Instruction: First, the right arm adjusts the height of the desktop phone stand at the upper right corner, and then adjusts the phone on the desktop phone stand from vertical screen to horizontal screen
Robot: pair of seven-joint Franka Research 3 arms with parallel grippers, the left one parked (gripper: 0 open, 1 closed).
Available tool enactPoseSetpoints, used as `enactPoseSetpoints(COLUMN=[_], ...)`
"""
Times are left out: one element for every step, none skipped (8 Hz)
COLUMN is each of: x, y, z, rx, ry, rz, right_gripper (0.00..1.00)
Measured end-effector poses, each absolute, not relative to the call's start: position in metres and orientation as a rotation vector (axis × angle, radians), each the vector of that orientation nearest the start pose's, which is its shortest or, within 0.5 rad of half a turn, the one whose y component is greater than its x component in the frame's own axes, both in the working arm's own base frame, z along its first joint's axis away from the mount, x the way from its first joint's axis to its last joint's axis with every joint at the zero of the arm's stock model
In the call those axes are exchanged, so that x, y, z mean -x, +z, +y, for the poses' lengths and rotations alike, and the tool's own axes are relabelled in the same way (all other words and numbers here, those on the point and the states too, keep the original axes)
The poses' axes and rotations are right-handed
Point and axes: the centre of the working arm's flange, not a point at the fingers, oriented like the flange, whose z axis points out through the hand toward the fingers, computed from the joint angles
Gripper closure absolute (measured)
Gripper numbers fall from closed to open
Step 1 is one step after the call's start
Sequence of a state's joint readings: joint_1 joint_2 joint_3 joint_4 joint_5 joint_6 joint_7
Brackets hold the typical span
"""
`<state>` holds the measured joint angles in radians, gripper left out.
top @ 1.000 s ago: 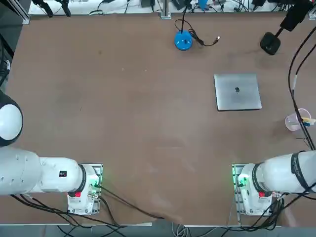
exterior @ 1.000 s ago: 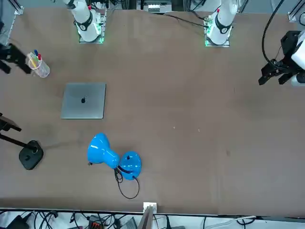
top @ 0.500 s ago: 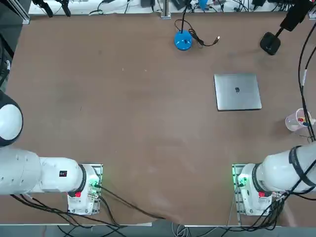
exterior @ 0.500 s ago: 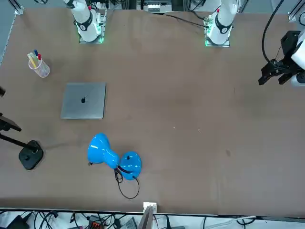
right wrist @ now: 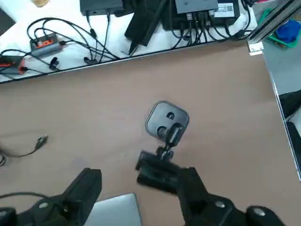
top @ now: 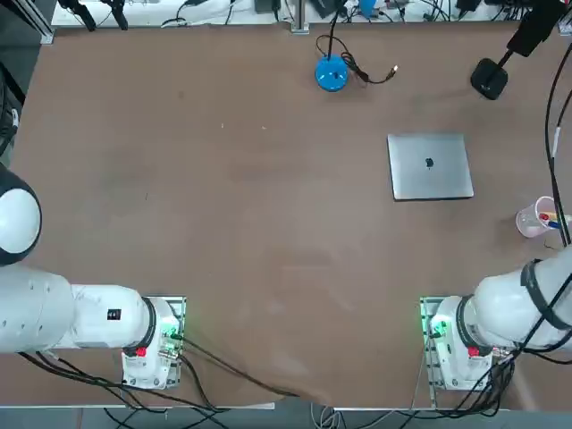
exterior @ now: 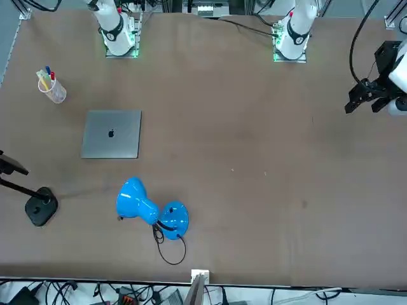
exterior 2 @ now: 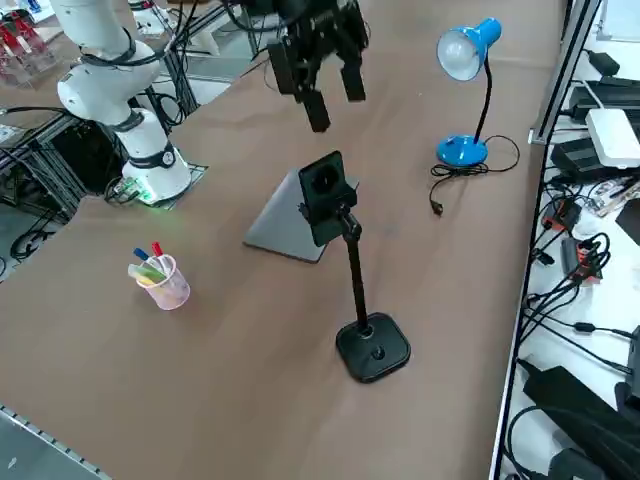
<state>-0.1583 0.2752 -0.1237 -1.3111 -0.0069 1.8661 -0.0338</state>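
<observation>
The right claw hangs wide open above the phone, clamped upright on the desktop phone stand, touching nothing.

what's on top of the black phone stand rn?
The phone, clamped upright at the pole's top on the desktop phone stand. The right gripper hangs above it, jaws open. The clamp behind the phone is in view.

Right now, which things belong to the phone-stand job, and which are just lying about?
Job: desktop phone stand; phone clamped upright on it; right tool, open, hovering above the phone.

Lying about: blue desk lamp; closed silver laptop; cup of pens.
</observation>
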Motion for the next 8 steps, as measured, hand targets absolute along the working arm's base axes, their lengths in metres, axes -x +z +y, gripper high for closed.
enactPoseSetpoints(x=[-0.647, -0.652, -0.656, -0.661, -0.665, -0.668, -0.671, -0.673], y=[0.600, 0.584, 0.569, 0.556, 0.544, 0.533, 0.523, 0.516], z=[-0.184, -0.195, -0.205, -0.210, -0.213, -0.215, -0.216, -0.217], rx=[3.175, 3.178, 3.180, 3.182, 3.180, 3.172, 3.164, 3.158], ry=[-0.431, -0.407, -0.392, -0.379, -0.360, -0.340, -0.323, -0.310], rz=[0.400, 0.422, 0.441, 0.450, 0.464, 0.504, 0.546, 0.578], right_gripper=[0.04, 0.08, 0.14, 0.18, 0.24, 0.27, 0.29, 0.30])
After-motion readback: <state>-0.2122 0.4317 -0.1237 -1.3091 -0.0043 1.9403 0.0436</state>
